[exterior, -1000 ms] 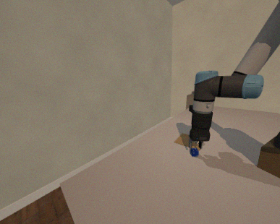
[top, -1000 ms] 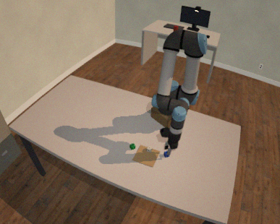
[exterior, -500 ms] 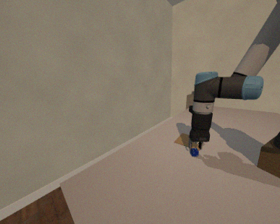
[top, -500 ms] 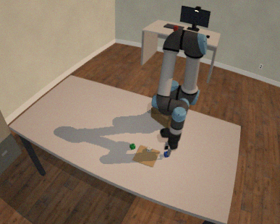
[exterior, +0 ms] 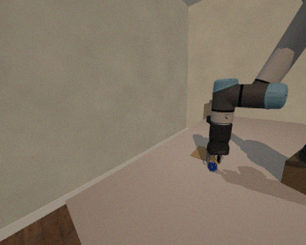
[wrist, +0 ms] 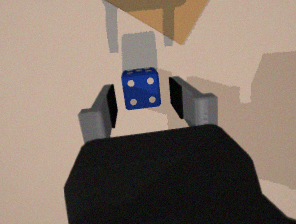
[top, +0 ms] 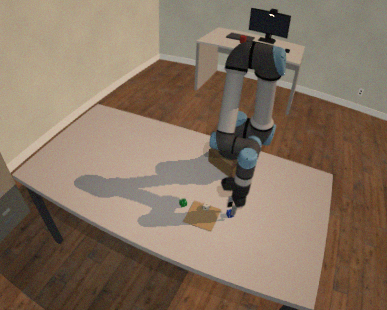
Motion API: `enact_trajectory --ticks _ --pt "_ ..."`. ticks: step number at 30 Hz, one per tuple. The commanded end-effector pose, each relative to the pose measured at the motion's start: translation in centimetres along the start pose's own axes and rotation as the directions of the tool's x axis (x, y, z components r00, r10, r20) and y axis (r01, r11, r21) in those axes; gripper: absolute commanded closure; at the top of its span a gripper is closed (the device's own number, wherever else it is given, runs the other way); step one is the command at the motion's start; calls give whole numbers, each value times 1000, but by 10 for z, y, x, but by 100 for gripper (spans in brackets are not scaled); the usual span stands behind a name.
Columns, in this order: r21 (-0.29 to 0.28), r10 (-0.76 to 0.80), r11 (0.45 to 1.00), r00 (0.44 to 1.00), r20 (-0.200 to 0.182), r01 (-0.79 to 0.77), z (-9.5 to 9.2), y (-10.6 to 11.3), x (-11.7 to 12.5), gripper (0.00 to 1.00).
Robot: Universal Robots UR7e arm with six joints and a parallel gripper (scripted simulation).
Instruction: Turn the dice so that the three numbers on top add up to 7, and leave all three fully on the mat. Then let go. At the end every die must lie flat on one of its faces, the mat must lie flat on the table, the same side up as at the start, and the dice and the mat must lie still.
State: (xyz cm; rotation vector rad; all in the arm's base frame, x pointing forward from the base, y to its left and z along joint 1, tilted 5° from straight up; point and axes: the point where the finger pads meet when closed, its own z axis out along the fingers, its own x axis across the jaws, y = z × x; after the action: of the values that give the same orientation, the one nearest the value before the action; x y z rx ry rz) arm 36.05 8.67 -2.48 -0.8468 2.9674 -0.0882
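the small blue cube die with pale pips (wrist: 141,89) sits on the pale table top (top: 112,145) just off the right edge of the flat tan square mat (top: 201,218), between the two grey fingers of the black gripper (wrist: 142,102), which stands open with a gap on either side and holds nothing. the wrist view shows four pips on the face turned to the camera. the small white die (top: 206,205) rests on the far part of the mat, and the small green die (top: 183,202) lies on the table near the mat's left side, apart from it. their top numbers are too small to read.

the blue die looks like a rigid, light, hard-sided cube, likely smooth and a little slippery, so it should not deform but could twist or pop out if pinched off-centre. the sensible hold is on two opposite flat side faces, squarely at mid-height, with the pads parallel to those faces, not on edges or corners. the mat looks thin and light, so dragging a die across its edge could shift or curl it; lifting the die over seems safer.
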Motion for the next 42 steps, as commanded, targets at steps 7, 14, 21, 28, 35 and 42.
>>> enact_trajectory --ticks 7,14,21,28,35,42 --pt "1 0 1000 1000 1 0 0 0 0 13" --pt "1 0 1000 1000 1 0 0 0 0 13" --pt "1 0 1000 1000 1 0 2 0 0 13" --pt "1 0 1000 1000 1 0 14 0 0 13" --pt "1 0 1000 1000 1 0 25 0 0 13" --pt "1 0 1000 1000 1 0 34 0 0 13"
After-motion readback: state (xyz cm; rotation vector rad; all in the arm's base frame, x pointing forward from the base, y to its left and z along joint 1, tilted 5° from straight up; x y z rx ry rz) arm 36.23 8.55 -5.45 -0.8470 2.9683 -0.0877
